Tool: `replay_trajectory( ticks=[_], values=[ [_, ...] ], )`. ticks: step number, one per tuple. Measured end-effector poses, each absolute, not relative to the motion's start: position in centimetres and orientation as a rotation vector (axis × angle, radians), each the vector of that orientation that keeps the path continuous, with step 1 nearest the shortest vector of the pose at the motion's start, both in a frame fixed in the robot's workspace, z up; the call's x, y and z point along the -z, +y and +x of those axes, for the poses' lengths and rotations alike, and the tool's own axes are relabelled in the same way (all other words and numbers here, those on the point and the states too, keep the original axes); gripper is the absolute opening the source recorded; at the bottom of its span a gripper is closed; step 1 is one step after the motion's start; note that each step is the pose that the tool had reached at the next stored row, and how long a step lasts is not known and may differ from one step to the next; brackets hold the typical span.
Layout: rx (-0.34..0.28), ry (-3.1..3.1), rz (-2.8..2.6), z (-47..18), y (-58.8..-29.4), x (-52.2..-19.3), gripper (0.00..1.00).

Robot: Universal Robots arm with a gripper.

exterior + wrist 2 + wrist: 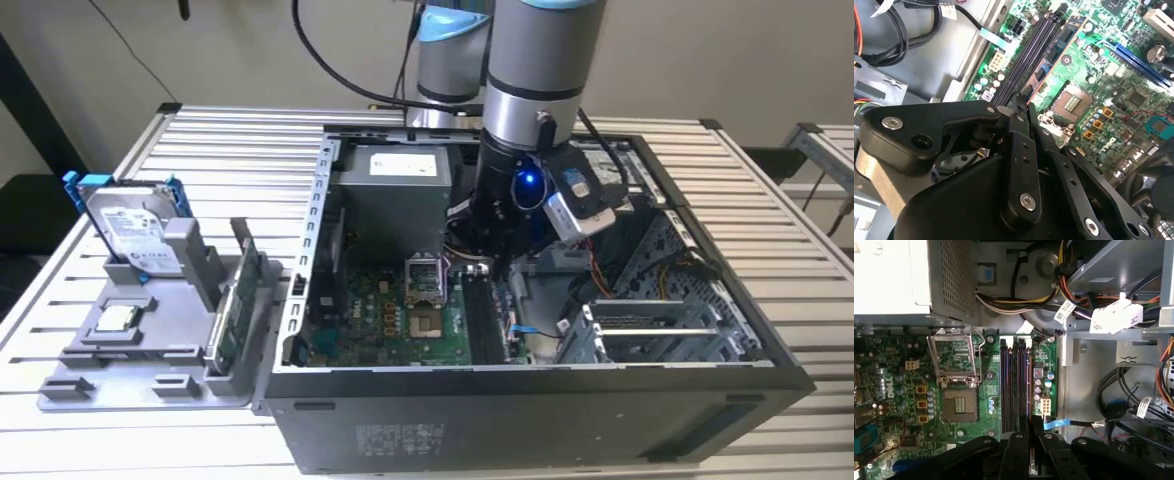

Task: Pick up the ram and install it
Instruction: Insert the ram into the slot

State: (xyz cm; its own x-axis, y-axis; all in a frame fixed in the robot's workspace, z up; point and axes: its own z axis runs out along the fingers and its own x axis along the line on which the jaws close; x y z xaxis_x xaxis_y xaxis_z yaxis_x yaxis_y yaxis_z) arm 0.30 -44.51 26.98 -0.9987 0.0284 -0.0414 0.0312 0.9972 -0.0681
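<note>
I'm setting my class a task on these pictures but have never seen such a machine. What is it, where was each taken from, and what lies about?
A robot arm reaches down into an open computer case on a slatted table. The exterior view looks on from off the arm; both wrist views ride on the arm, looking past its black tool at the green motherboard. The tool hangs above the dark memory slots. Most likely it holds the ram. At the exterior view's left, a grey holder carries a hard drive and a green card.

fingers (1019, 450) cut off by edge, tips hidden behind linkage
</note>
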Motion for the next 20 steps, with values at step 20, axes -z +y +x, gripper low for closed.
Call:
replay_trajectory(
  ticks=[20],
  values=[
    [0.107, 3.099, 0.046, 1.0, -44.5, -23.9, 0.14]
  ],
)
